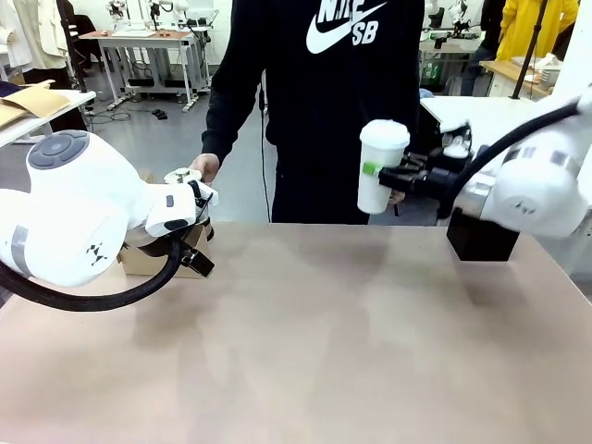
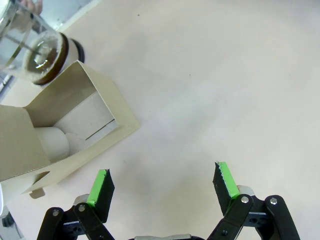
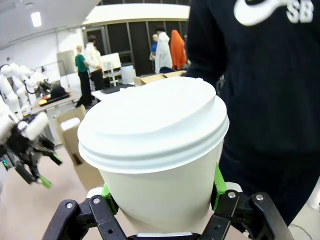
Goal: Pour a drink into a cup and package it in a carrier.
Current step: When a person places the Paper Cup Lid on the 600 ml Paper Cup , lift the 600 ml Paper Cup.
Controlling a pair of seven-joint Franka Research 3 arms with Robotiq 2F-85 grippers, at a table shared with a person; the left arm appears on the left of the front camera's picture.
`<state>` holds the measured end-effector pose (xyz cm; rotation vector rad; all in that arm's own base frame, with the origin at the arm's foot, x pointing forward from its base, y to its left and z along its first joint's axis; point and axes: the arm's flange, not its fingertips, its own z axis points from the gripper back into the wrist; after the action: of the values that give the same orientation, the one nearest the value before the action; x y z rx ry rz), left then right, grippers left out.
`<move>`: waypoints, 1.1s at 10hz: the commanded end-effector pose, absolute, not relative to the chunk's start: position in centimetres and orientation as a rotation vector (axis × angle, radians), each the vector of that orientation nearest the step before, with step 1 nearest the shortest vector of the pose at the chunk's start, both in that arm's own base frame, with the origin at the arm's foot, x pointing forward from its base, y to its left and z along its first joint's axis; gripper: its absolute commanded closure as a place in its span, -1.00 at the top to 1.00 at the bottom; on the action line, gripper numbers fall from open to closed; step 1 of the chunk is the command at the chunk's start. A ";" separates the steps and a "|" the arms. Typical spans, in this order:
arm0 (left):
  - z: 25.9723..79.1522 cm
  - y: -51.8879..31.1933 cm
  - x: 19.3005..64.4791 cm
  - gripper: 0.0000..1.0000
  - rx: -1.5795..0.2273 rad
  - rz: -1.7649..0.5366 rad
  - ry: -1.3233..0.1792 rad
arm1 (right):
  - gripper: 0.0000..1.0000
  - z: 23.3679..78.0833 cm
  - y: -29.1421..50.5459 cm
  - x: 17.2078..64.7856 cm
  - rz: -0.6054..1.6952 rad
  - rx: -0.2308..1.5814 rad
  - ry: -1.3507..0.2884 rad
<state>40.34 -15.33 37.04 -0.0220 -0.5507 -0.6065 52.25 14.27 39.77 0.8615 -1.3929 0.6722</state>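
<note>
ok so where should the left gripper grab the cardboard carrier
Probably the carrier by its tall handle panel, pinched across its thin cardboard from above: it rises over the low walls, and the open left gripper looks down beside it.

The cup, lid on it, sits between the right gripper's fingers above the table, the person just behind it. Ahead of the left gripper, to its left, the carrier lies on the table, with the carafe beyond it. A box sits beneath the right arm.
</note>
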 end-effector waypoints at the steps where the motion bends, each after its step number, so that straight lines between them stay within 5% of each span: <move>1: 37.0 -15.2 40.3 1.00 -0.024 -0.605 -0.551 | 0.60 45.0 14.1 49.6 0.697 0.868 -1.337; 5: 37.0 -15.2 40.3 1.00 -0.024 -0.605 -0.551 | 0.60 53.7 13.7 44.9 0.754 0.838 -1.365; 11: 37.0 -15.2 40.3 1.00 -0.024 -0.605 -0.551 | 0.60 55.0 13.7 44.4 0.765 0.836 -1.396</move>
<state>40.34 -15.35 37.05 -0.0220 -0.5510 -0.6070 44.30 13.51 54.74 0.8333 -1.3818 0.7549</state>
